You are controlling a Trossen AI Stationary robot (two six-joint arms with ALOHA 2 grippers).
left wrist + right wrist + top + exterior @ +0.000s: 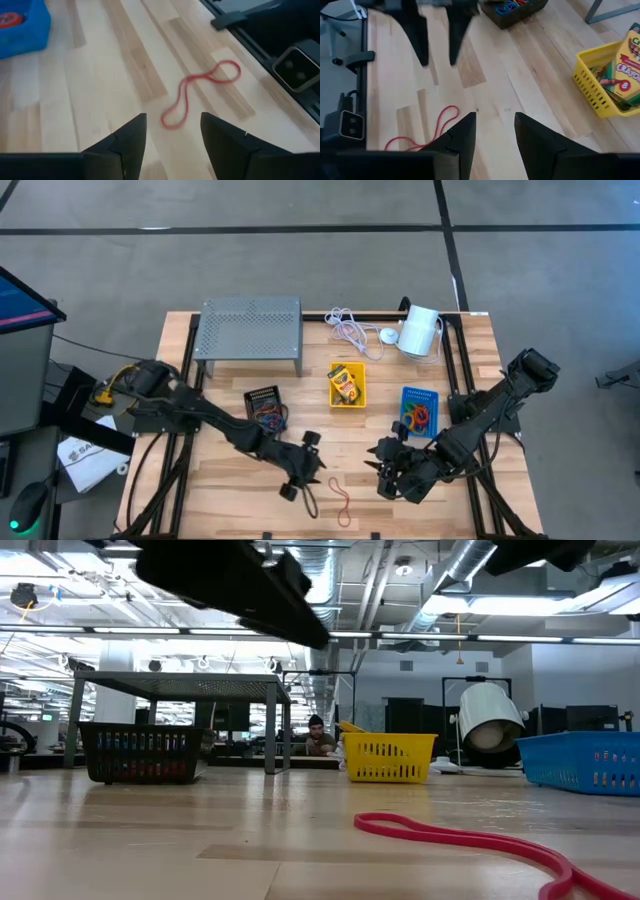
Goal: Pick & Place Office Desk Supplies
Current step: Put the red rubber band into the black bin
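Dark jointed arms, tapered black claw fingers [131, 145]

Pale wooden worktop [230, 490] bearing a red rubber band [340, 500] lying near its front edge, black bin [265, 408], yellow bin [347, 385], blue bin [418, 410], perforated stand [250, 332], white cylinder [420, 332] and cable [350, 328] resting behind.

crayon box [629, 65] reads "crayo" and "8".

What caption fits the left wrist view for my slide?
Left gripper hovers open over the table, fingers pointed at a twisted red rubber band.
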